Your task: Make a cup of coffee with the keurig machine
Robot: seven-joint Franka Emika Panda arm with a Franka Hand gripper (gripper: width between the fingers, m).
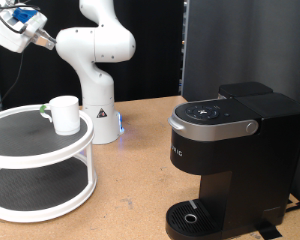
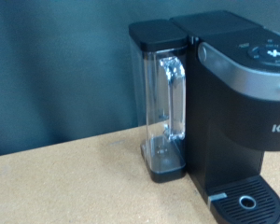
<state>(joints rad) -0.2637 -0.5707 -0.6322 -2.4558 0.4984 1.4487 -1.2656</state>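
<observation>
- Gripper [image 1: 47, 41] raised high at the exterior view's top left, above the tiered stand and well apart from both cup and machine; finger state impossible to tell, too small and blurred there, and not showing in the wrist view.
- Nothing visible between the fingers.
- White cup [image 1: 63, 113] upright on the top shelf of the round white two-tier stand [image 1: 30, 150], at the exterior view's left, beside the white arm base [image 1: 98, 110].
- Black keurig machine [image 1: 235, 150] on the wooden table [image 1: 135, 190] at the exterior view's right, lid down, round drip tray [image 1: 195, 216] bare.
- Clear water tank [image 2: 165, 107] attached to the machine's side, seen in the wrist view.
</observation>
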